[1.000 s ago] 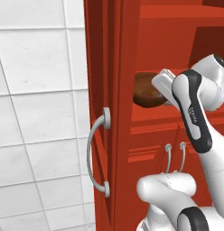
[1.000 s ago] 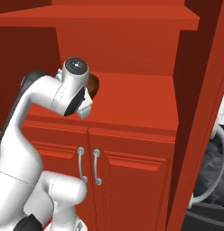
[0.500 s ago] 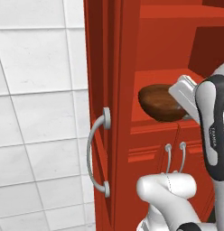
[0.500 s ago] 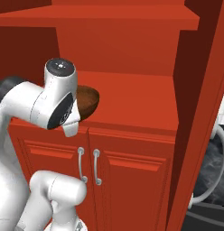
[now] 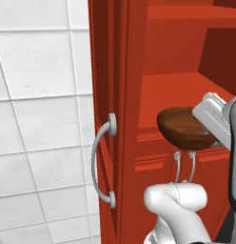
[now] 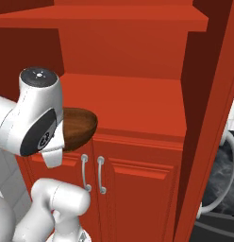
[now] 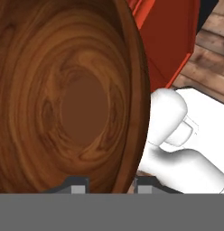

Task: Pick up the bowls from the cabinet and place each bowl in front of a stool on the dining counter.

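Brown wooden bowl [image 5: 184,128] held clear of the cabinet [image 5: 181,71], out in front of the shelf's front edge and above the paired thin handles [image 5: 184,164] of the lower cupboard doors [image 6: 137,189]. Seen in the left base picture at about 3 o'clock, upright with the rim level, its right edge running into the white hand. Seen in the right base picture at about 9 o'clock, same bowl [image 6: 77,128], partly hidden behind the arm's large white joint [image 6: 36,118]. Not touching the shelf in either picture.

Gripper [image 7: 105,184] clamped on the bowl's rim: in the hand picture one dark fingertip sits inside the rim and the other outside it, at 6 o'clock, with the rim edge running up between them. Bowl's inner face [image 7: 64,99] with grain rings spread over the left and centre of that picture. Contact of the pads themselves mostly cut off by the bottom edge.

Cabinet door [image 5: 113,119] standing open, edge-on at the centre of the left base picture, curved silver bar handle [image 5: 102,167] at 7 o'clock. White wall tiles [image 5: 41,119] at 9 o'clock. Red shelf [image 6: 133,101] bare where visible; a second shelf [image 6: 114,19] above it at 12 o'clock. Wooden floor planks [image 7: 208,58] at 2 o'clock in the hand picture. Curved pale bar [image 6: 222,184] on a dark surface at 4 o'clock in the right base picture, nature not determined.
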